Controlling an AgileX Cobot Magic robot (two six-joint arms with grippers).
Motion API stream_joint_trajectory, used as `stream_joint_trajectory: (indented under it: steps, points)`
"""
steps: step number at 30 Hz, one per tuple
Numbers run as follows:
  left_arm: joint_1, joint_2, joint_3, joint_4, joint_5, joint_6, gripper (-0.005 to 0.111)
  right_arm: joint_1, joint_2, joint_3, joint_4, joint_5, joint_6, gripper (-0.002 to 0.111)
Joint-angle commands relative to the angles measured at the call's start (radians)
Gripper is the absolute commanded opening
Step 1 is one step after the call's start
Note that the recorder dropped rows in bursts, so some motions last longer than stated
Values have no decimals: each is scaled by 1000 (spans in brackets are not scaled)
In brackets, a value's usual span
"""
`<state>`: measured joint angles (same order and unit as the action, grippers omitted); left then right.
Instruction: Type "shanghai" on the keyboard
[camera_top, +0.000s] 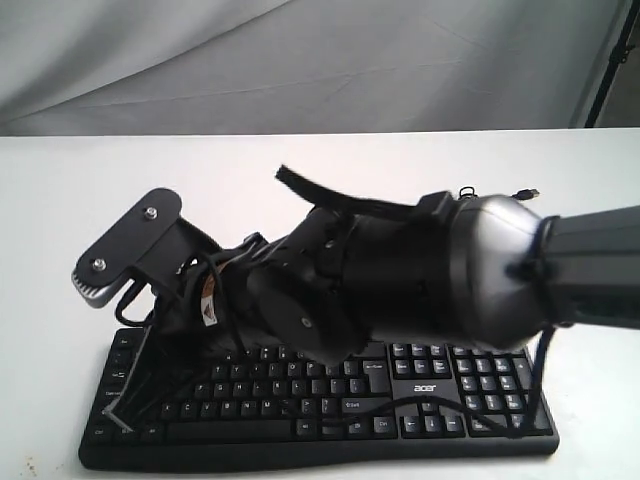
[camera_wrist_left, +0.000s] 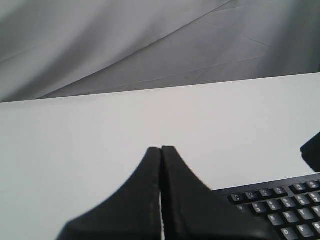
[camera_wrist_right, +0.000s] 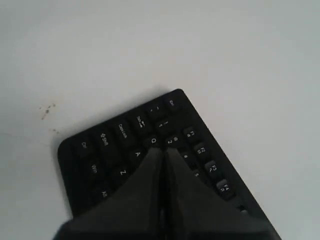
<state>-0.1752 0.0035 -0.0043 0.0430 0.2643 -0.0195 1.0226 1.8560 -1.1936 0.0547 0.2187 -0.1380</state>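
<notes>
The black keyboard (camera_top: 440, 400) lies along the white table's near edge, with a small acer logo beside its number pad. My right arm reaches across it from the right. Its thin dark fingers (camera_top: 128, 400) hang over the keyboard's left end. In the right wrist view the keyboard (camera_wrist_right: 110, 145) shows its Q, A and Z corner. The right gripper (camera_wrist_right: 162, 150) is shut and empty, its tip beside the Q and 2 keys; contact cannot be told. The left gripper (camera_wrist_left: 161, 148) is shut and empty over bare table, with the keyboard (camera_wrist_left: 280, 205) beside it. I cannot pick it out in the exterior view.
A thin black cable (camera_top: 400, 410) loops over the keys near the logo. A small plug (camera_top: 527, 190) lies on the table behind the arm. Grey cloth (camera_top: 300, 60) hangs at the back, and a dark stand (camera_top: 612, 60) rises at the far right.
</notes>
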Motion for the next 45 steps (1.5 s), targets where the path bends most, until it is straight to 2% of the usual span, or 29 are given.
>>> stream_joint_trajectory:
  steps: [1, 15, 20, 45]
  points:
    - [-4, -3, 4, 1, -3, -3, 0, 3, 37, -6, -11, -22, -21, 0]
    - [-4, -3, 4, 1, -3, -3, 0, 15, 154, -6, 12, -107, -23, 0]
    - [-4, -3, 4, 1, -3, -3, 0, 25, 217, -77, -10, -95, -23, 0]
    - [-4, -3, 4, 1, -3, -3, 0, 21, 258, -77, -16, -101, -45, 0]
